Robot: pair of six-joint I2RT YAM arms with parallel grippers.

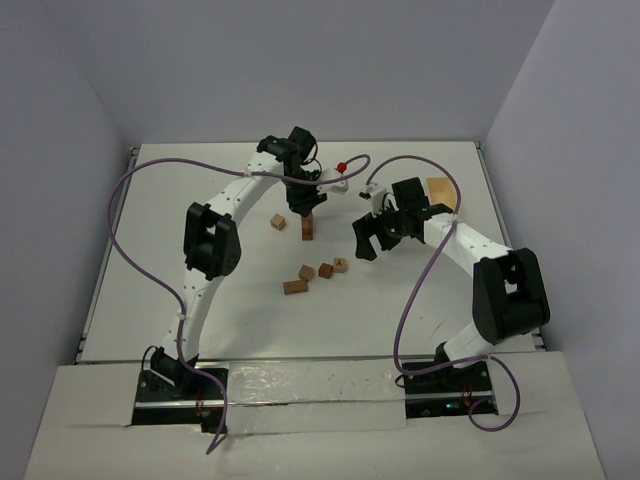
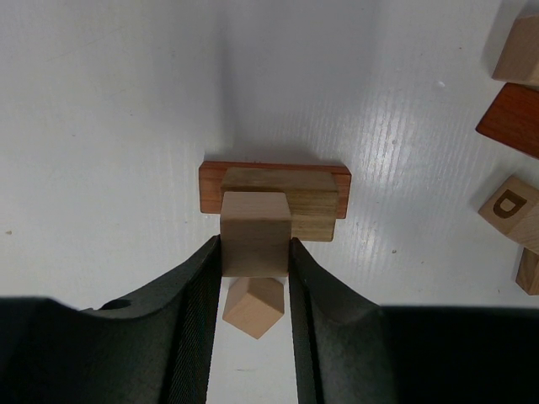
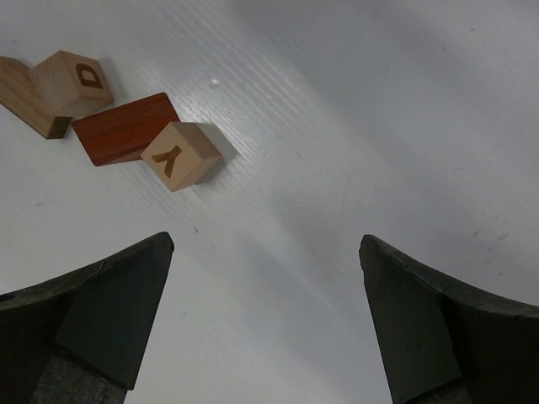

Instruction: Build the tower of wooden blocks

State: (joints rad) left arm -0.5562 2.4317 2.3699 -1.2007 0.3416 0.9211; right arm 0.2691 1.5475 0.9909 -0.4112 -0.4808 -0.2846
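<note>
Top external view gives us a white table [image 1: 200, 180] between pale grey walls, where the left gripper [image 1: 302, 205] clenches one pale wooden cube [image 2: 253, 236] over the two-bar tower [image 1: 307, 232] mid-table, five small tan and reddish wood blocks [image 1: 306, 272] lie loose, and the right gripper [image 1: 385, 232] gapes empty.

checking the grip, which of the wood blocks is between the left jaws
The plain pale cube, pinched at its sides by the left jaws over the tan block and reddish-brown bar. The lettered D cube lies loose, off to the side.
</note>
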